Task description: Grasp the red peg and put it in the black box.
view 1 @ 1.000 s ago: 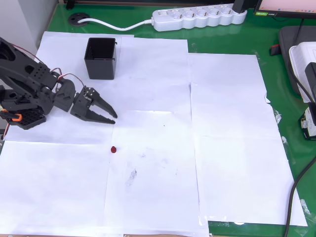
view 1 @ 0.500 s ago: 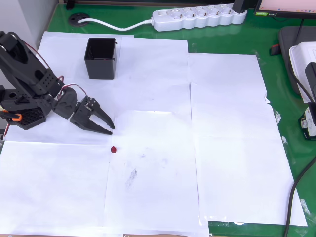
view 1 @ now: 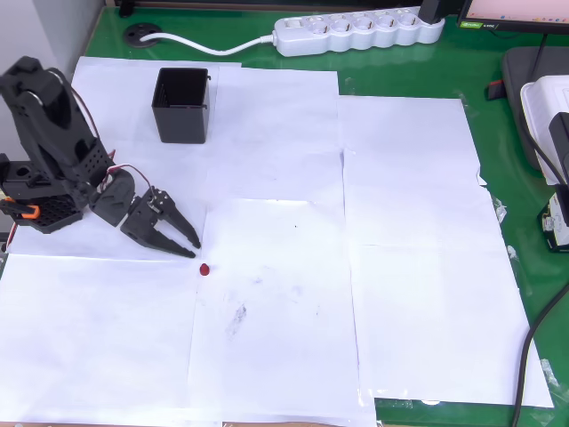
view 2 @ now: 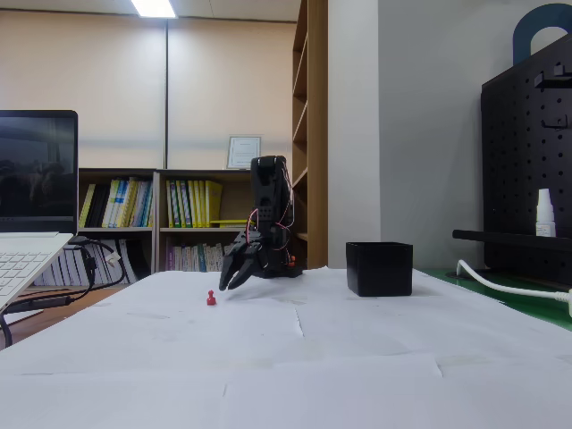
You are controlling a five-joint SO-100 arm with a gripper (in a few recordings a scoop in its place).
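The red peg (view 1: 204, 269) stands on white paper, small and dark red; the fixed view shows the red peg (view 2: 211, 298) upright on the sheet. My black gripper (view 1: 191, 249) hangs just up and left of it, tips pointing down toward it, fingers slightly open with nothing between them. In the fixed view the gripper (view 2: 229, 285) is low over the paper, just right of the peg and apart from it. The black box (view 1: 182, 105) sits at the upper left of the overhead view, open-topped; the fixed view shows the black box (view 2: 380, 268) at the right.
White paper sheets (view 1: 400, 267) cover a green table (view 1: 498, 133). A white power strip (view 1: 356, 31) lies along the far edge. The arm's base (view 1: 40, 200) sits at the left. A laptop (view 2: 27, 241) stands at the left of the fixed view.
The gripper has swung down and slightly left in the overhead view, closing in on the peg, while the upper arm has risen. Peg and box have not moved.
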